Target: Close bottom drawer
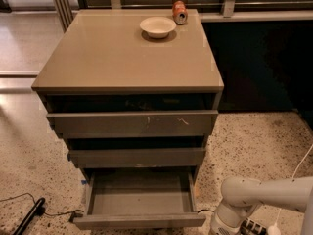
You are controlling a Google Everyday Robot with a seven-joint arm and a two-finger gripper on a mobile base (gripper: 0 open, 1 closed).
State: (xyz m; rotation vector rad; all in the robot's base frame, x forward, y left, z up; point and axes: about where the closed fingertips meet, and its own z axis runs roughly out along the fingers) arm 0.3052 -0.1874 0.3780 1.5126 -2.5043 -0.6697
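The bottom drawer (139, 221) stands pulled well out at the foot of the desk (122, 58), its grey box interior showing beneath the medium drawer front (137, 157). The pincer (250, 227) sits at the end of the white arm (264, 195) in the lower right corner, near the drawer's right front corner but apart from it; whether it is open or closed, I cannot tell. On the desk top a white bowl (157, 26) stands beside an orange can (179, 11) whose label I cannot read.
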